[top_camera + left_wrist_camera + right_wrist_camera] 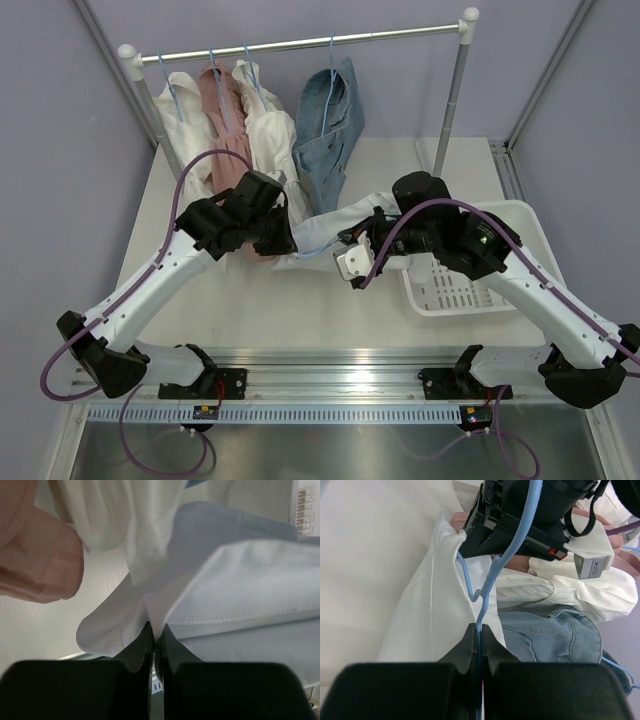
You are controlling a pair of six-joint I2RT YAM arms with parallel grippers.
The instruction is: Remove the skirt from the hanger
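Note:
A white skirt (322, 232) stretches across the table between my two grippers. My left gripper (280, 238) is shut on a fold of the skirt (150, 602) at its left end. My right gripper (362, 238) is shut on the thin light blue hanger (492, 575), whose wire runs up from between the jaws and hooks into the skirt's edge (435, 605). In the right wrist view the left gripper (470, 542) pinches the skirt just beyond the hanger.
A rail (300, 42) at the back holds a white garment (185, 100), a pink one (218, 100), another white one (270, 135) and a denim one (330, 125). A white basket (470, 285) stands on the right under my right arm.

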